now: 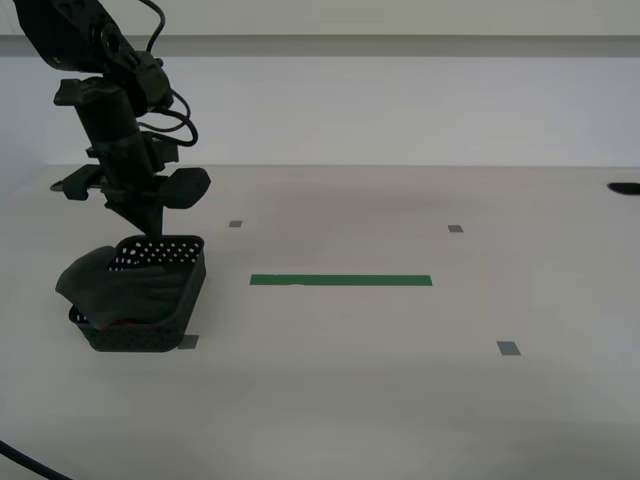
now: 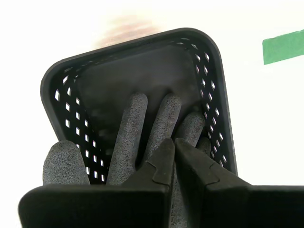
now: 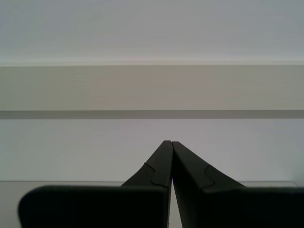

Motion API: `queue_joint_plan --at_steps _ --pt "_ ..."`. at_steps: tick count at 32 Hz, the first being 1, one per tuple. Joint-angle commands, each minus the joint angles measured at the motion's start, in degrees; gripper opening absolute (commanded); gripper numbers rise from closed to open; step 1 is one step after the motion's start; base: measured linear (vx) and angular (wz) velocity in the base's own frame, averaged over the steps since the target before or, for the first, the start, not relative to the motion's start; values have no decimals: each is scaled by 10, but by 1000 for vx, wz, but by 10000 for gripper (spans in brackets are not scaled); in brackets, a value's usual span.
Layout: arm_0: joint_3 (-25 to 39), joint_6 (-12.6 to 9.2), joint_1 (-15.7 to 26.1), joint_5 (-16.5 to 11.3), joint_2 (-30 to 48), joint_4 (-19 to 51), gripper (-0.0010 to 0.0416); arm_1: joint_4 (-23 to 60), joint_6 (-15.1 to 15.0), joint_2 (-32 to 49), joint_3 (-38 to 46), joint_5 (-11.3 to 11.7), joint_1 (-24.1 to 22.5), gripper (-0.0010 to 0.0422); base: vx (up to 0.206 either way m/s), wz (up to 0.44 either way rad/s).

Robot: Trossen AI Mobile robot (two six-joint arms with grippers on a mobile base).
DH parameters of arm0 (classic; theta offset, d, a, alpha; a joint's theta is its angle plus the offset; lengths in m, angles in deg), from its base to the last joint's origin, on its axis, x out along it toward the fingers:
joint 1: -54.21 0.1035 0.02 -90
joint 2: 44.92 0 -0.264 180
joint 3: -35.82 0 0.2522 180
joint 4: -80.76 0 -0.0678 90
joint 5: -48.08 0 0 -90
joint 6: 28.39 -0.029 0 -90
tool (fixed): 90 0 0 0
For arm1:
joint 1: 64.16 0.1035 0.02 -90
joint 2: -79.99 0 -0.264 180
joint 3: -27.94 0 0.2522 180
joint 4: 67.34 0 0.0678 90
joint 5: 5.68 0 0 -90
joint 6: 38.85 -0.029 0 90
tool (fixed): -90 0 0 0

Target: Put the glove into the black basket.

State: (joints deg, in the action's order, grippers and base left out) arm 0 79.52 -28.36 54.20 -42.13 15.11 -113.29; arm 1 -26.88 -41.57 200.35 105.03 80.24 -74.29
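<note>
The black basket (image 1: 150,338) stands on the table at the exterior view's left; its perforated rim also shows in the second wrist view (image 2: 214,85). The dark grey glove (image 1: 120,285) lies inside it, fingers spread over the floor (image 2: 130,133), thumb draped over one rim. A bit of red cuff shows low in the basket. My second gripper (image 1: 150,230) hangs just above the basket's far rim, jaws shut with nothing between them (image 2: 172,141). My first gripper (image 3: 171,142) is shut and empty, facing a bare wall; it does not show in the exterior view.
A green tape strip (image 1: 340,281) lies on the table at the middle. Small grey markers (image 1: 455,228) (image 1: 509,348) (image 1: 235,224) dot the surface. A dark object (image 1: 624,187) sits at the far right edge. A cable (image 1: 30,465) crosses the bottom left corner.
</note>
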Motion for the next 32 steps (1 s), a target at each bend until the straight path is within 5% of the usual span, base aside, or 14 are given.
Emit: queue_joint_plan --at_steps 1,32 --pt "1 0 0 0 0 -1 1 2 2 0 0 0 0 7 0 0" --pt "1 0 1 0 0 -1 1 -7 1 0 0 0 0 7 0 0"
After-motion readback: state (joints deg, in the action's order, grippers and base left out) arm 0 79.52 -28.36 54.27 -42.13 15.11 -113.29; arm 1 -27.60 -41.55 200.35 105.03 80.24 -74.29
